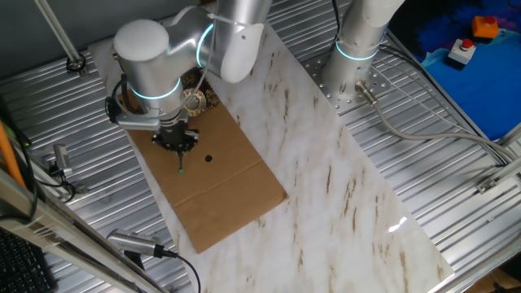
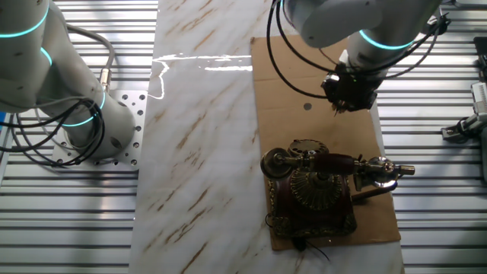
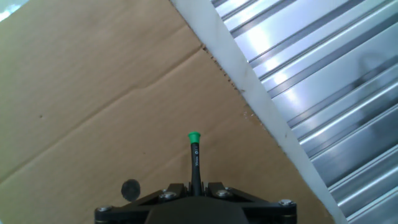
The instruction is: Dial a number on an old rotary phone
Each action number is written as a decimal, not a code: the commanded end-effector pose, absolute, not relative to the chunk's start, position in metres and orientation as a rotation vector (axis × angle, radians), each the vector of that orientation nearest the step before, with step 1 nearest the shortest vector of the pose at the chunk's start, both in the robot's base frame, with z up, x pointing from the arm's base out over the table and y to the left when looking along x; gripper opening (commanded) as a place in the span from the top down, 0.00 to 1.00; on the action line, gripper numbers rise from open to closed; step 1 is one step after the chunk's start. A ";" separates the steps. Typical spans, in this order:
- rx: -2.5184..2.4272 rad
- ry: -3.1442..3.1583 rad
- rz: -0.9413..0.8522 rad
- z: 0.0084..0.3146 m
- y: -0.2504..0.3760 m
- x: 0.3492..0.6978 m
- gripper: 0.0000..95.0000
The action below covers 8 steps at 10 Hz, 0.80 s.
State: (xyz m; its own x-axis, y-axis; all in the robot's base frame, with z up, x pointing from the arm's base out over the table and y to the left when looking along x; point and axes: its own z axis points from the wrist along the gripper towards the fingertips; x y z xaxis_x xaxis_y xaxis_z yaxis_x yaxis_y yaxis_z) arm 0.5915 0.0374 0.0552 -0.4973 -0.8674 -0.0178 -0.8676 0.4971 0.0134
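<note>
The arm hides most of the old rotary phone (image 2: 312, 190) in one fixed view. In the other, it sits at one end of the cardboard sheet (image 2: 293, 84) on the marble desk (image 2: 198, 137), handset lying across above the dial. The tool (image 3: 194, 186) hangs nearby, closed on a thin green-tipped stick (image 3: 194, 158).

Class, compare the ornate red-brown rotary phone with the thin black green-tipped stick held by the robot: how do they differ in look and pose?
The ornate red-brown and gold rotary phone is bulky and decorated; the thin black green-tipped stick is slim and plain. The phone rests on the brown cardboard sheet; the stick is clamped in the gripper jaws, above the sheet. Both are over the same cardboard.
</note>
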 end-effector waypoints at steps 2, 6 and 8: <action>-1.566 2.711 0.032 0.054 0.037 0.592 0.60; -1.600 2.778 -0.021 0.056 0.037 0.593 0.80; -1.582 2.859 -0.146 0.060 0.036 0.595 0.80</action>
State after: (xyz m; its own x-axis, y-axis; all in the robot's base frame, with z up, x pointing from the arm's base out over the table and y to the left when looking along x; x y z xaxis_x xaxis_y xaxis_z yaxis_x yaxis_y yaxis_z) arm 0.5942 0.0373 0.0589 -0.4923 -0.8645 0.1011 -0.8686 0.4954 0.0060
